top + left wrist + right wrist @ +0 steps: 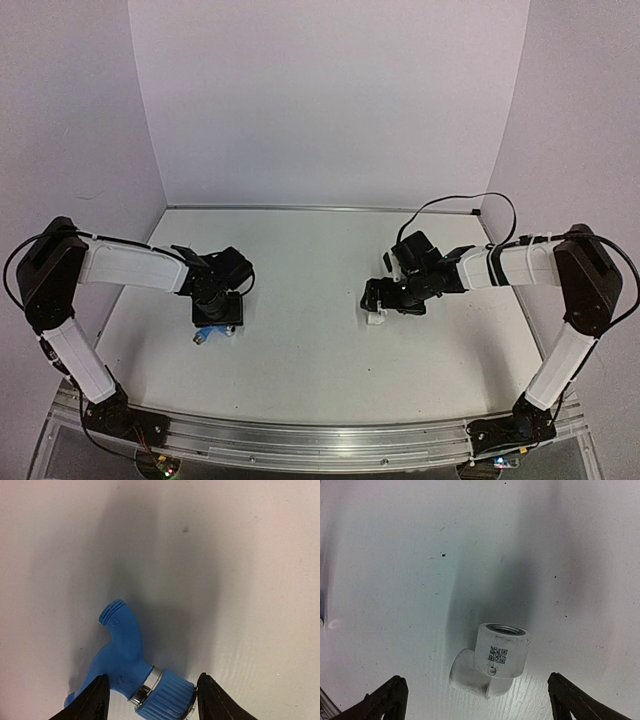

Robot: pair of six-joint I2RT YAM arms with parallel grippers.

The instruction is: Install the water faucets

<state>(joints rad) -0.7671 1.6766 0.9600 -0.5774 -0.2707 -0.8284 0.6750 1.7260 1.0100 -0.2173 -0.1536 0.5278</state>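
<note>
Bright even light, soft dark shadows, mild blur

You are in a robotics laboratory test cell, not a home or shop. Findings: plain pale panel walls (330, 100) enclose the rear and both sides of the frame. A bare, scuffed white tabletop (310, 330) fills the centre. A silver aluminium mounting rail (320, 440) spans the bottom edge, carrying the left black-and-white robot arm (78, 362) and the right black-and-white robot arm (558, 368). An exposed black cable (470, 198) loops at right.
</note>
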